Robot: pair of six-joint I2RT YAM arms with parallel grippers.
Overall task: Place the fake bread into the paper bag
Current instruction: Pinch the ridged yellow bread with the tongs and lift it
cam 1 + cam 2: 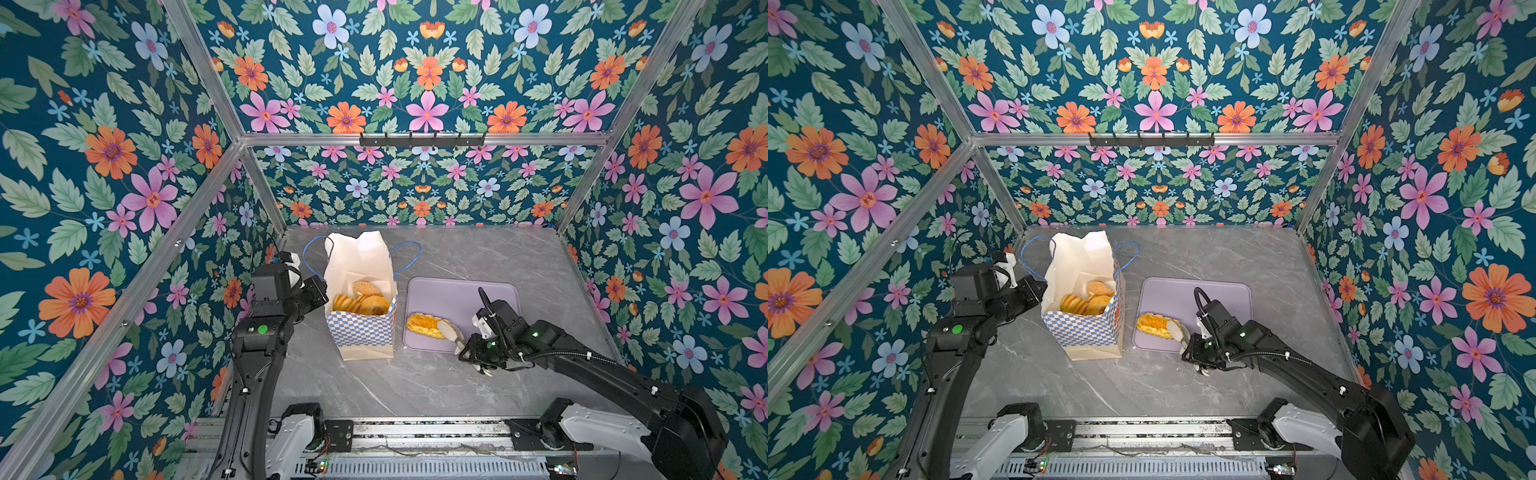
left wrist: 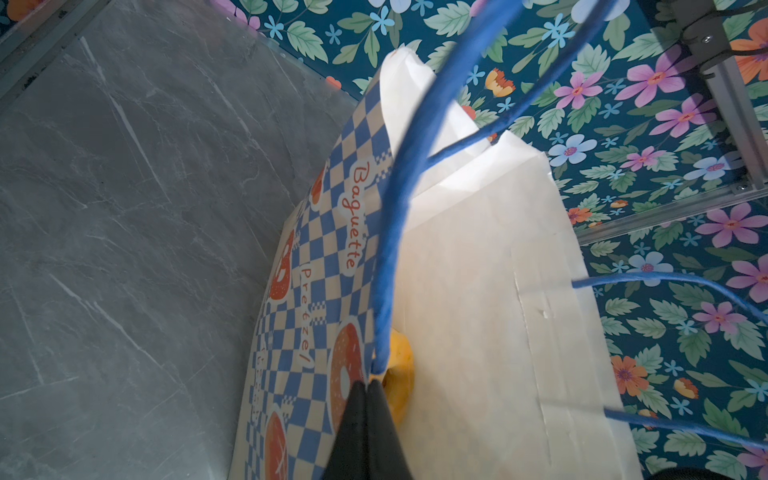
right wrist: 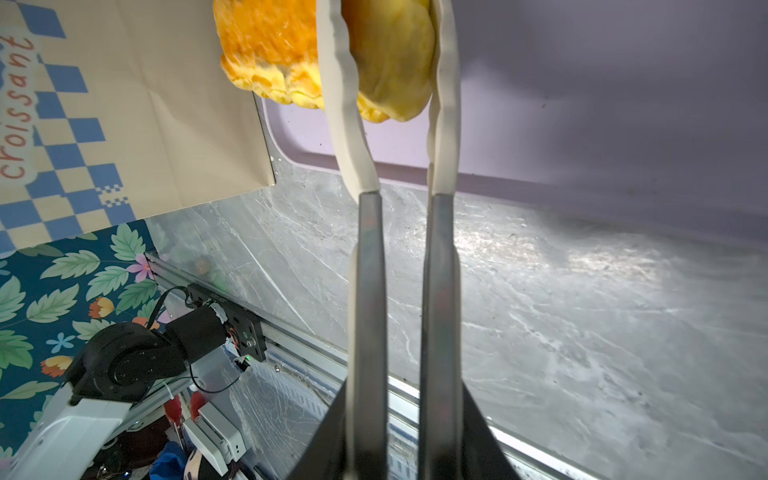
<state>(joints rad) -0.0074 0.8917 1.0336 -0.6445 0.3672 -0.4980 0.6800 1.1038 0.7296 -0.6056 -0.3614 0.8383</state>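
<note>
Final pick-up under way, by appearance; right gripper [image 3: 387, 50] closed on one end of the braided loaf [image 1: 424, 326], at the lilac tray's [image 1: 461, 295] near-left corner; left gripper [image 2: 368, 386] pinched shut on the paper bag [image 1: 361, 332] rim; other bread [image 1: 359, 302] lies inside; next: lift clear, carry over the bag mouth.

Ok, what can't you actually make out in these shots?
Fake bread inside the paper bag: both top views show only the top pieces; the bag's walls hide the rest, so no count.
Left end effector: in both top views its own wrist covers the tips.
Pastry in the right end effector: the right wrist view's edge cuts off its far end; whether it rests on the tray is unclear.
</note>
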